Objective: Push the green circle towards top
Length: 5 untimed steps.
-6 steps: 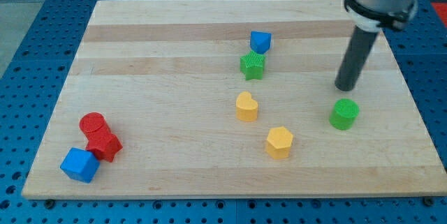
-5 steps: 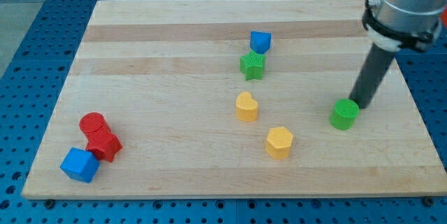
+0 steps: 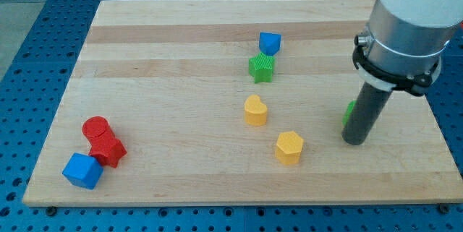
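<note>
My tip (image 3: 355, 141) rests on the wooden worktop (image 3: 181, 167) at the right, on the near side of the green circle (image 3: 349, 112), hiding all but a sliver; no pincer shows, only the rod; the yellow hexagon (image 3: 289, 147) sits left of the tip.

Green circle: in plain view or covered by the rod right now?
Mostly covered. Only a green sliver shows at the rod's left edge; my tip sits just toward the view's bottom of it. Contact: cannot tell.
</note>
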Motion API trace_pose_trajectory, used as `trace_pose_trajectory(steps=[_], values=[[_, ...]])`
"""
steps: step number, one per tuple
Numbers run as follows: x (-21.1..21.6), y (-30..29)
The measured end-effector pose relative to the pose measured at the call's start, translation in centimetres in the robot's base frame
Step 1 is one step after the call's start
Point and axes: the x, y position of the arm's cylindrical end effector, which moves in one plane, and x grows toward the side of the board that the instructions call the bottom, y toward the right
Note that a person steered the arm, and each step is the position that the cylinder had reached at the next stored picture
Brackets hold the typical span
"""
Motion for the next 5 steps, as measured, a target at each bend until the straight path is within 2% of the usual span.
trace_pose_trajectory(steps=[2,5], values=[[-2.3,3.4],[-5.6,1.3]])
